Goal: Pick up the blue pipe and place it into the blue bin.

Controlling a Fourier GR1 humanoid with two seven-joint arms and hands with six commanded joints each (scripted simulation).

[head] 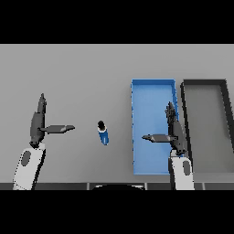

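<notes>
The blue pipe (103,132) lay on the grey table (82,73), left of the blue bin (151,91), between both hands. Left hand (38,124), over the table, and right hand (173,132), over the bin, had straight fingers, holding nothing.

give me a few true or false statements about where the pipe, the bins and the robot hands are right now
1. The blue pipe lies on the table, outside both bins. True.
2. The blue bin already holds the pipe. False: the pipe is on the table to the bin's left.
3. The right robot hand is over the blue bin with fingers straight. True.
4. The left robot hand is curled round the pipe. False: it is open and apart from the pipe, on the pipe's left.
5. The grey bin sits left of the blue bin. False: it sits on the blue bin's right.
</notes>
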